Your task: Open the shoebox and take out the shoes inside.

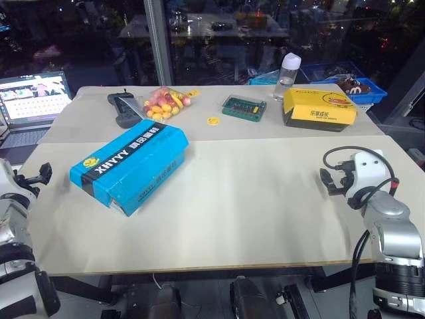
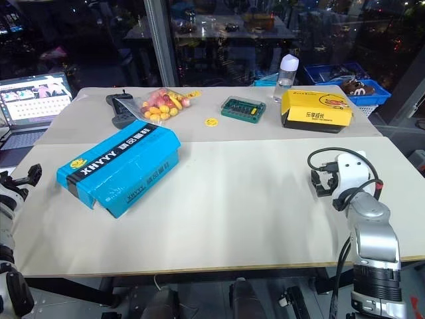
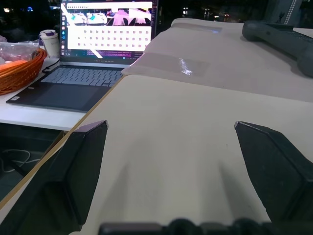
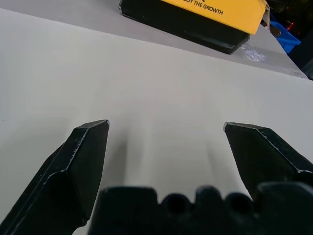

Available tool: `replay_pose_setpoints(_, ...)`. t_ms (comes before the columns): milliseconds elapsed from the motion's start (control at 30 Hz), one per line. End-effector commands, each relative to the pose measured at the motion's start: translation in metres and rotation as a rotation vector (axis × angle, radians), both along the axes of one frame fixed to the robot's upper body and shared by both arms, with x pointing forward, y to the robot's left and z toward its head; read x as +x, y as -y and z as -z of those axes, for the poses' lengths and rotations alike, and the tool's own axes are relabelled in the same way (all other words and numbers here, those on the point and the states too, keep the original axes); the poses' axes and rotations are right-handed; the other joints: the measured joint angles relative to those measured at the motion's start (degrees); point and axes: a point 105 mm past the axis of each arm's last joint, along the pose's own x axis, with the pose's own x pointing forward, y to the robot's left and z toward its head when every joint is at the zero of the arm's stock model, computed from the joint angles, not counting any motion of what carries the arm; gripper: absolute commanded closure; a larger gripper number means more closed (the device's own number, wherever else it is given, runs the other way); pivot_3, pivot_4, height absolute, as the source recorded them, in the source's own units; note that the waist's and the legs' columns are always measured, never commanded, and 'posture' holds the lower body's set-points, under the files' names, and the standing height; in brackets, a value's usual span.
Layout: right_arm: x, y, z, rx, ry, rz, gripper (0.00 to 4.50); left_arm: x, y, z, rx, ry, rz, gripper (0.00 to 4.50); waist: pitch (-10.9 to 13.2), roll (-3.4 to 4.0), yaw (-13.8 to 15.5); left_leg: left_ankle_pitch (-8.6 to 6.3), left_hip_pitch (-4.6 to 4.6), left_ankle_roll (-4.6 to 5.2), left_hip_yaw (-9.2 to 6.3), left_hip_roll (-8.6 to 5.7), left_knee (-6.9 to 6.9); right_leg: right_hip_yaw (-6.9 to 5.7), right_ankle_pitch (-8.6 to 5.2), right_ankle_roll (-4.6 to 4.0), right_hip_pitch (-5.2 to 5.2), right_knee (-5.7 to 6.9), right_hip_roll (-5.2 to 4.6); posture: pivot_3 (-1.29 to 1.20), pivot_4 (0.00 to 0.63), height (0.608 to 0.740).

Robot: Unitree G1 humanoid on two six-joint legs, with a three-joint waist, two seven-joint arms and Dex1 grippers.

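Nearest, at either edge of the desk (image 1: 252, 219): left gripper (image 3: 171, 128) and right gripper (image 4: 166, 126), jaws spread wide, nothing between them, hovering low over bare surface. Parked wide apart, probably to leave the middle free before a reach.

Further in, toward the left: the shoebox (image 1: 130, 164), lid down, lying askew with one corner toward the near edge, close to the left gripper, well apart from the right. Closed, so the shoes hidden if inside; opening step judged not yet begun. Skewed lie likely to call for a reach from the left, maybe with the right steadying.

Beyond, along the far strip: black tool (image 1: 123, 108), bag of coloured pieces (image 1: 163, 103), small yellow disc (image 1: 212, 121), green case (image 1: 244, 107), yellow box (image 1: 318, 107), clear bottle (image 1: 287, 75). Off the left side: laptop (image 1: 33, 100), screen lit.
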Motion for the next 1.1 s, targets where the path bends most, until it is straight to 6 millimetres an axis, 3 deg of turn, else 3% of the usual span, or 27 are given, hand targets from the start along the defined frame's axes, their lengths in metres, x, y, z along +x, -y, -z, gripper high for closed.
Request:
replay_pose_setpoints(33, 0.001, -0.009, -0.019, -0.02, 0.047, -0.044, 0.0, 0.003, 0.004, -0.016, 0.019, 0.057, 0.033, 0.02, 0.0, 0.0, -0.01, 0.0, 0.0, 0.0, 0.0, 0.0, 0.0, 0.0, 0.0, 0.0, 0.0, 0.0, 0.0, 0.0, 0.15, 0.643)
replay_pose_setpoints(167, -0.008, -0.075, -0.005, 0.074, -0.11, -0.442, 0.0, 0.012, 0.036, -0.008, 0.076, -0.08, 0.381, 0.02, 0.0, 0.0, -0.05, 0.0, 0.0, 0.0, 0.0, 0.0, 0.0, -0.01, -0.01, -0.02, 0.0, 0.03, 0.01, 0.0, 0.15, 0.643)
replay_pose_setpoints(333, -0.047, -0.152, -0.004, 0.134, -0.252, -0.951, 0.0, 0.005, 0.033, -0.013, 0.147, -0.213, 0.498, 0.02, 0.02, 0.01, -0.73, -0.04, 0.0, 0.08, -0.02, 0.0, -0.02, -0.02, -0.07, -0.11, -0.02, 0.03, 0.02, 0.0, 0.15, 0.643)
replay_pose_setpoints(467, -0.037, -0.192, -0.006, 0.179, -0.23, -1.023, 0.0, 0.008, 0.035, -0.017, 0.194, -0.265, 0.531, 0.02, 0.02, 0.02, -1.11, -0.1, 0.02, 0.17, -0.05, 0.0, -0.02, -0.04, -0.1, -0.1, 0.01, -0.03, 0.01, 0.0, 0.15, 0.643)
replay_pose_setpoints(533, -0.027, -0.207, 0.0, 0.134, -0.221, -1.022, 0.52, 0.012, 0.041, -0.02, 0.206, -0.269, 0.562, 0.0, 0.02, 0.02, -1.26, -0.09, 0.03, 0.17, -0.05, 0.0, -0.01, -0.04, -0.09, -0.1, 0.02, 0.0, 0.01, 0.0, 0.15, 0.643)
replay_pose_setpoints(633, -0.006, -0.219, 0.002, 0.149, -0.193, -0.951, 1.37, 0.019, 0.05, -0.019, 0.216, -0.271, 0.591, 0.77, 0.02, 0.0, -1.3, -0.09, 0.02, 0.17, -0.05, 0.0, -0.01, -0.06, -0.08, -0.11, 0.01, -0.01, 0.01, 0.0, 0.15, 0.643)
replay_pose_setpoints(933, 0.01, -0.247, 0.018, 0.057, -0.215, -0.96, 4.45, 0.033, 0.068, -0.007, 0.217, -0.292, 0.623, 3.97, 0.02, 0.01, -1.79, -0.18, -0.05, 0.32, -0.06, 0.0, -0.01, -0.08, 0.17, -0.07, -0.01, 0.03, 0.02, 0.0, 0.15, 0.643)
replay_pose_setpoints(1000, 0.015, -0.252, 0.021, 0.016, -0.218, -0.949, 4.5, 0.037, 0.077, 0.001, 0.221, -0.309, 0.652, 4.46, 0.02, 0.01, -1.99, -0.18, -0.01, 0.32, -0.06, 0.0, -0.01, -0.08, 0.17, -0.08, -0.01, 0.08, 0.02, 0.0, 0.15, 0.643)
replay_pose_setpoints(1100, 0.014, -0.26, 0.022, -0.003, -0.222, -0.98, 4.5, 0.044, 0.09, 0.006, 0.201, -0.297, 0.683, 4.46, 0.02, 0.01, -1.86, -0.17, 0.01, 0.32, -0.07, 0.0, 0.0, -0.08, 0.15, -0.06, -0.01, 0.18, 0.02, 0.0, 0.15, 0.643)
